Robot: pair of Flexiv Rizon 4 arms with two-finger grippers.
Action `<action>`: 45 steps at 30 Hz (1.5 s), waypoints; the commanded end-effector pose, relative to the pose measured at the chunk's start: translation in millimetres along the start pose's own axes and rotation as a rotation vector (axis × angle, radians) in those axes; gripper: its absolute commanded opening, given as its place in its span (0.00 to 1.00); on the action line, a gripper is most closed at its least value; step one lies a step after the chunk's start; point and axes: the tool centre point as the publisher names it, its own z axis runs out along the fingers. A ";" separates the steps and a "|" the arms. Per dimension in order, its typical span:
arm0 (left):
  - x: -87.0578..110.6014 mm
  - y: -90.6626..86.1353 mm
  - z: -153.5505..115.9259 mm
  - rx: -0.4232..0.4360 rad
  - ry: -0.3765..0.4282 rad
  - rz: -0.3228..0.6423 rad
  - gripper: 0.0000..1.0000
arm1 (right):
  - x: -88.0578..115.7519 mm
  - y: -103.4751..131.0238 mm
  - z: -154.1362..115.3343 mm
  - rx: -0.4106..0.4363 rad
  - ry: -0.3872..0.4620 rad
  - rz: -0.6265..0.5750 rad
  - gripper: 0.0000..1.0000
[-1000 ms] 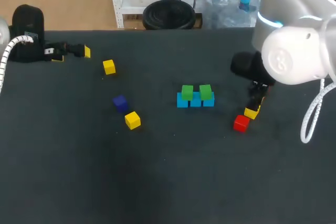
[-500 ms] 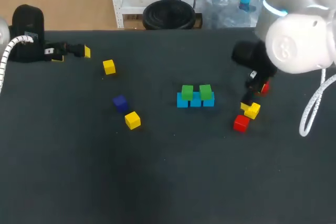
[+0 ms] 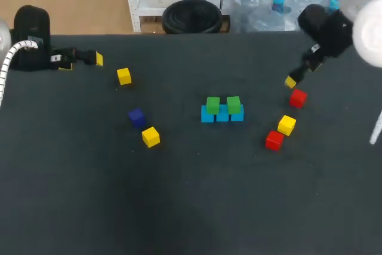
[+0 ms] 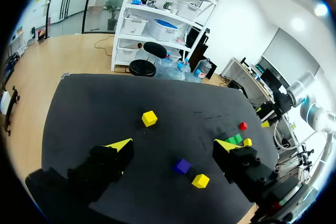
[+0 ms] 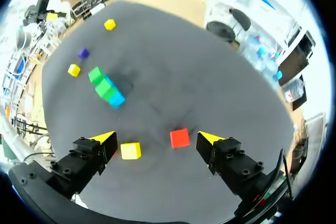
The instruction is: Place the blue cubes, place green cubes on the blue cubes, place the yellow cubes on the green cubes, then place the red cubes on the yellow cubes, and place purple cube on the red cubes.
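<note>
Our right gripper (image 5: 156,139) hangs wide and empty over the far red cube (image 5: 179,138); our left gripper (image 4: 173,144), equally wide, rests far left, out of the way.

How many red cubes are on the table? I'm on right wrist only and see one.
Observer: Two. The second red cube sits against the yellow cube, on its far side from the red cube you see.
Operator: Where's the left arm?
Observer: The left gripper is at the far left edge of the table, open and empty.
Operator: How many blues in the base?
Observer: Three blue cubes in a row, with two green cubes on top.
</note>
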 end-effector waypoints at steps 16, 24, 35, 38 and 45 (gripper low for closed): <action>1.0 2.5 0.3 0.011 -0.006 0.002 1.00 | -25.5 -14.8 -30.0 0.177 -0.188 -0.019 1.00; 1.0 2.5 0.3 0.011 -0.006 0.002 1.00 | -25.5 -14.8 -30.0 0.177 -0.188 -0.019 1.00; 0.7 -3.6 -3.0 0.001 0.031 0.096 1.00 | -25.5 -14.8 -30.0 0.177 -0.188 -0.019 1.00; 7.8 -16.2 6.2 -0.055 0.241 0.338 1.00 | -25.5 -14.8 -30.0 0.177 -0.188 -0.019 1.00; 46.4 -38.5 37.3 -0.068 0.612 0.582 1.00 | -25.5 -14.8 -30.0 0.177 -0.188 -0.019 1.00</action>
